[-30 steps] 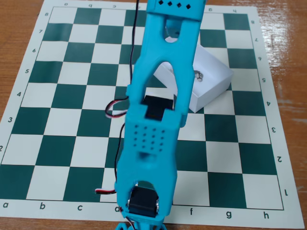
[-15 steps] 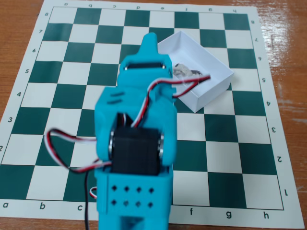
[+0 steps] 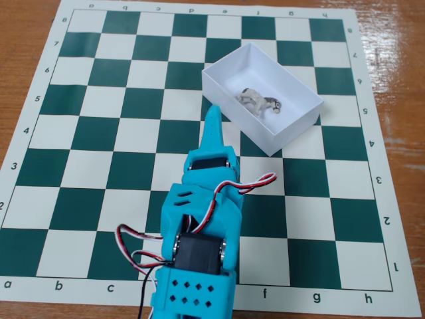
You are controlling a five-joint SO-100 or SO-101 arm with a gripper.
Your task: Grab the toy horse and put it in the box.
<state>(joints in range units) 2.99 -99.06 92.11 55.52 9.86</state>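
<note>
The toy horse, a tiny grey-and-white figurine, lies on its side inside the white open-topped box, near the middle of its floor. The box sits tilted on the chessboard at the upper right. My turquoise gripper points up the board, its tip just outside the box's near-left wall. The fingers look closed together into one narrow point and hold nothing. The arm body fills the lower middle of the fixed view.
A green-and-white chessboard mat covers a brown wooden table. Red, white and black servo wires loop off the arm.
</note>
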